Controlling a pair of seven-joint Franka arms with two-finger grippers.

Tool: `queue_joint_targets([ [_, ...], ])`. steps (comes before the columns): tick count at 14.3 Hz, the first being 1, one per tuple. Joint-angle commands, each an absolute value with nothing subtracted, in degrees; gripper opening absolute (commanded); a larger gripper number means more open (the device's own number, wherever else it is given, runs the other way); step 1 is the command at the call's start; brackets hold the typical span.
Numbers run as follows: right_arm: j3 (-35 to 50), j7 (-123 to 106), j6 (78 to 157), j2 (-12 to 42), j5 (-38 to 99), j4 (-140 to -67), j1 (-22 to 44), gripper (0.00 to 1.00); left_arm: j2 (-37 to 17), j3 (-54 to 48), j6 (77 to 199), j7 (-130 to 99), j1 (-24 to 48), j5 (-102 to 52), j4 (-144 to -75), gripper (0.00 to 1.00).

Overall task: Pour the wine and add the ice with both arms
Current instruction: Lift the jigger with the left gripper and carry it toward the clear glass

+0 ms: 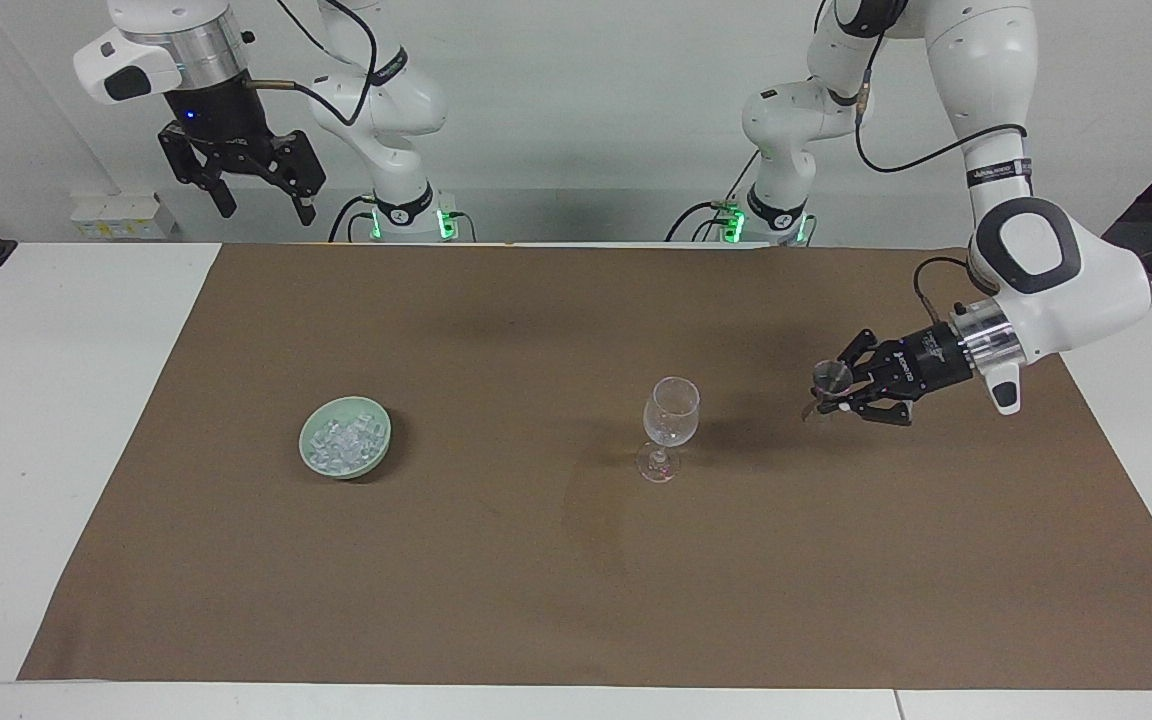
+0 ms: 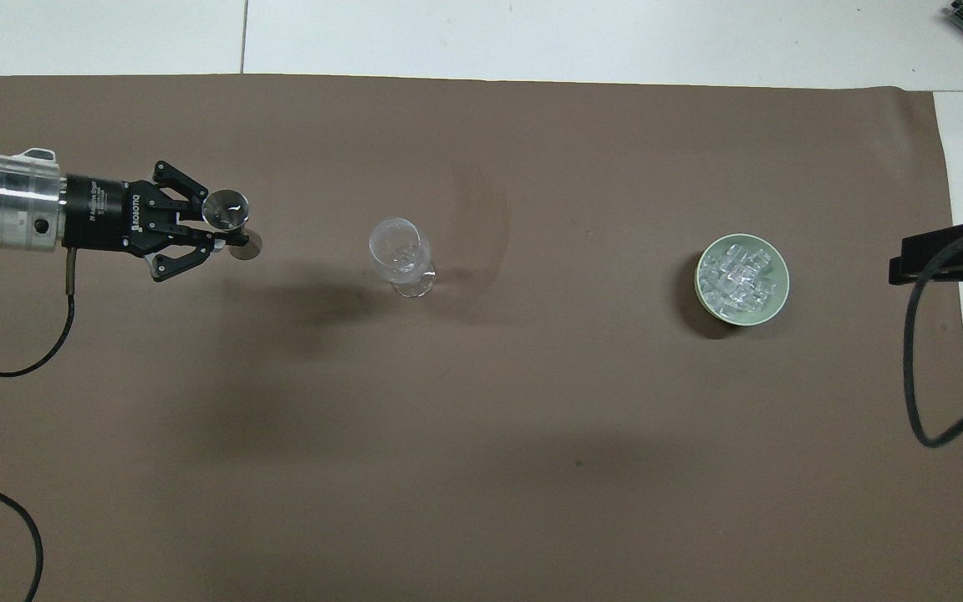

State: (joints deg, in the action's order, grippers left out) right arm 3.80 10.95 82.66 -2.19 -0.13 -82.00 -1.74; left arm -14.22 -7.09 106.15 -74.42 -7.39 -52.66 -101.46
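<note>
plenty of bare brown cloth [image 1: 576,560] around the wine glass [image 1: 671,425]. left tool [image 1: 833,392] is up over the cloth, clamped on a small metal jigger [image 2: 226,211]. right tool [image 1: 258,190] waits raised, fingers spread. ice [image 1: 343,441] fills the green bowl [image 1: 378,452] toward the right arm's end of the desk.

The work surface is a white table [image 1: 56,420] covered over most of its top by a brown cloth [image 1: 536,560]; bare white margins remain at both ends and along the edge farthest from the robots. In the overhead view a seam [image 2: 244,38] divides the white surface into panels. A plain white wall [image 1: 576,110] rises at the robots' end. A white socket strip [image 1: 121,215] sits low against that wall. Lighting is even and casts soft shadows on the cloth.
</note>
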Motion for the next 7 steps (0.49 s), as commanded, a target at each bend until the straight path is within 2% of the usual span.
queue_joint_targets([
  [1, 4.1, 9.9, 82.4, -3.3, 1.1, -83.1, -2.7, 1.00, -12.3, -6.2, 108.2, -79.8, -3.8, -50.2, -100.6, 0.00],
  [7, 4.1, 9.9, 82.3, -3.3, 1.2, -83.1, -2.7, 1.00, -12.6, -6.3, 113.4, -85.3, 3.9, -41.7, -97.0, 0.00],
])
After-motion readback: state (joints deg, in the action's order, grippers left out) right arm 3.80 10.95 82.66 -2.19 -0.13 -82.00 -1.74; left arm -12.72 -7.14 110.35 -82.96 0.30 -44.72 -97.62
